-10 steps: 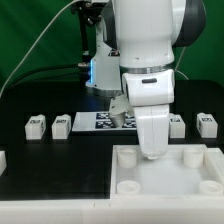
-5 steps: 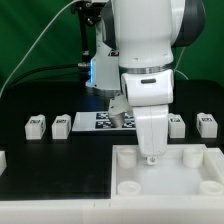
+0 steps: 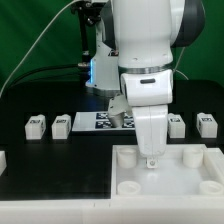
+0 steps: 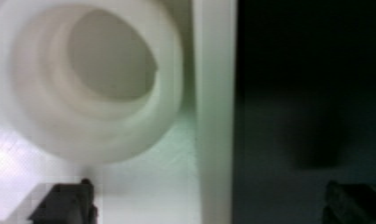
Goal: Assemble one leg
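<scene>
White tray (image 3: 125,186) sits beneath the claw (image 3: 150,158), spread wide, gripping nothing; black-and-white tags (image 3: 62,124) mark the legs (image 3: 36,126)

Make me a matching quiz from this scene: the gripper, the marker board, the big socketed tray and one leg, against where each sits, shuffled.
Things:
1. gripper
2. marker board
3. socketed tray
4. leg

Places:
A. flat on the table, between the two pairs of legs
B. at the end of the row, on the exterior view's left
C. low over the tray's far rim
D. nearest the exterior camera

Pairs: 1-C, 2-A, 3-D, 4-B
</scene>
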Robot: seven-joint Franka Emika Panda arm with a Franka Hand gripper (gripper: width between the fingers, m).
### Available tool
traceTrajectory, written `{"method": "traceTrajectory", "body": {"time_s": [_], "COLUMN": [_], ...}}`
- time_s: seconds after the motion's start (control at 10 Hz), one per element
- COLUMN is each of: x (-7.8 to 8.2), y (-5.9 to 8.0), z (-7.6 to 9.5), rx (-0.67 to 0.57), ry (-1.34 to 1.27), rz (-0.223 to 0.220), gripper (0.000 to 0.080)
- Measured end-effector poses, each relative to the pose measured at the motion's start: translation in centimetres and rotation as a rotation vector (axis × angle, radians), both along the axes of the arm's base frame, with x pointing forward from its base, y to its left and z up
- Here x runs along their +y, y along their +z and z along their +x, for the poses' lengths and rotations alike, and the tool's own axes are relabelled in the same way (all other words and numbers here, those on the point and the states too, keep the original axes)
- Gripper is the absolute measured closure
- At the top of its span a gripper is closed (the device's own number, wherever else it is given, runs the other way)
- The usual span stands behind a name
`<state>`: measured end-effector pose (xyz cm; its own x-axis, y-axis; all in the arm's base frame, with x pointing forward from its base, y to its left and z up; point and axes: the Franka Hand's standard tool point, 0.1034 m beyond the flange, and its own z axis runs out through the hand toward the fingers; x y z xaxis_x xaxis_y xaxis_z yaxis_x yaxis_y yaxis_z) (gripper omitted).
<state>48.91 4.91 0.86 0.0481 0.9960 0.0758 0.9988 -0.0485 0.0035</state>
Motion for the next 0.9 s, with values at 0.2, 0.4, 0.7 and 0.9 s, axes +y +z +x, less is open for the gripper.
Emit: {"method": "traceTrajectory", "body": {"time_s": [0.2, 0.4, 0.7, 0.9], "x": [0.0, 0.0, 2.4, 5.4], "y": [0.0, 0.1, 5.2, 6.7], "z": [0.0, 0.0, -1.3, -3.3], "rx": [0.0, -0.001, -0.012, 0.021], "ry": [-0.001, -0.006, -0.173, -0.483], "rz": [0.0, 0.0, -0.021, -0.017], "gripper": [0.015, 0.015, 0.015, 0.015]}}
